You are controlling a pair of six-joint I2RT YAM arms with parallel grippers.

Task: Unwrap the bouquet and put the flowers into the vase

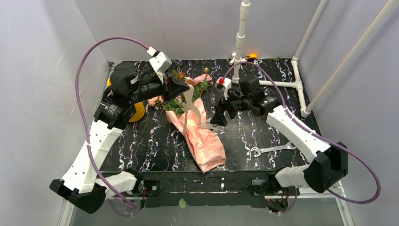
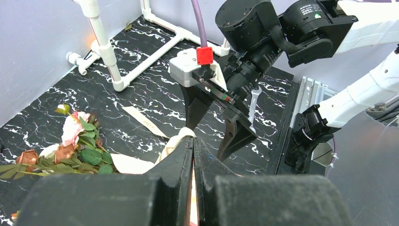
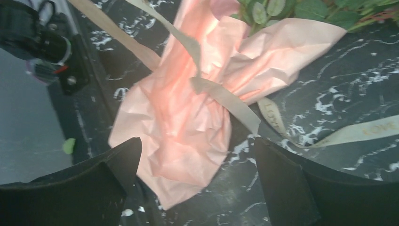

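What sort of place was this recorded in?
Probably a lab robot test cell, not a home: plain pale grey enclosure walls, a black marble-patterned tabletop and a white plastic pipe frame.

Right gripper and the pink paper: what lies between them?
A beige ribbon, trailing over the black table from the pink paper toward the open right gripper. The right wrist view shows it most clearly; the top view confirms it.

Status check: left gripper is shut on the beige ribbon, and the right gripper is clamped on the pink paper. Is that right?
Not quite. The right gripper is open, not clamped: the right wrist view shows its fingers spread wide over the pink paper, gripping nothing. The left gripper is shut on the beige ribbon, as you said.
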